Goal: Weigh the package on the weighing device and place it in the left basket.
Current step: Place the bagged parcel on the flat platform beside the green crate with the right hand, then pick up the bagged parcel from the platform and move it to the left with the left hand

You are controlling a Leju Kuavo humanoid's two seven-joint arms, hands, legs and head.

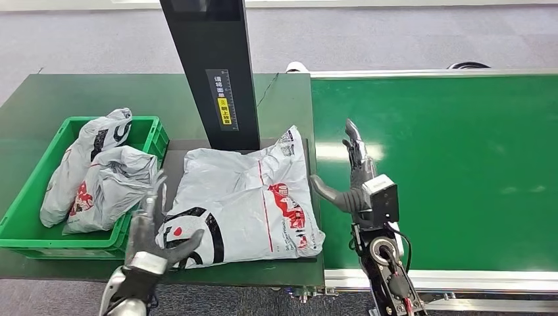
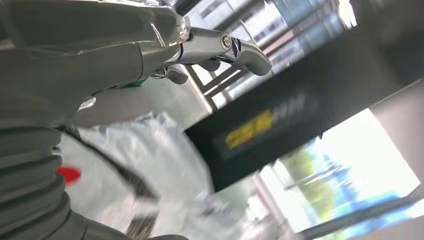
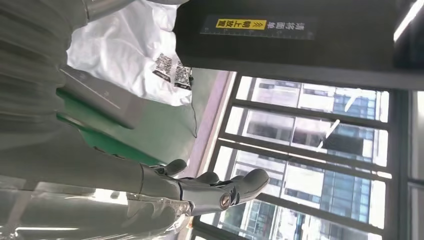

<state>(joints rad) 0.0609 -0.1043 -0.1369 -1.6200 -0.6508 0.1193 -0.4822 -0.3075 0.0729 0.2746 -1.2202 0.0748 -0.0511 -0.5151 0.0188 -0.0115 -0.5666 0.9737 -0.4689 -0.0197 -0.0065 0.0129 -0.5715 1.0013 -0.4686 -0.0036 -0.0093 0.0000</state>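
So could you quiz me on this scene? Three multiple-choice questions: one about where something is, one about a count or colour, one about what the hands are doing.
1. Where does the big grey package lie?
A. on the conveyor belt
B. on the weighing platform below the black column
C. in the basket

2. How many packages are in the green basket?
A. none
B. two
C. four

3. What is the right hand doing?
A. holding a package
B. pressing the column
C. holding nothing, fingers apart over the belt

Answers:
1 B: it rests on the dark weighing platform at the foot of the black column.
2 B: two grey bags lie inside.
3 C: it stands open beside the package, above the green conveyor belt.
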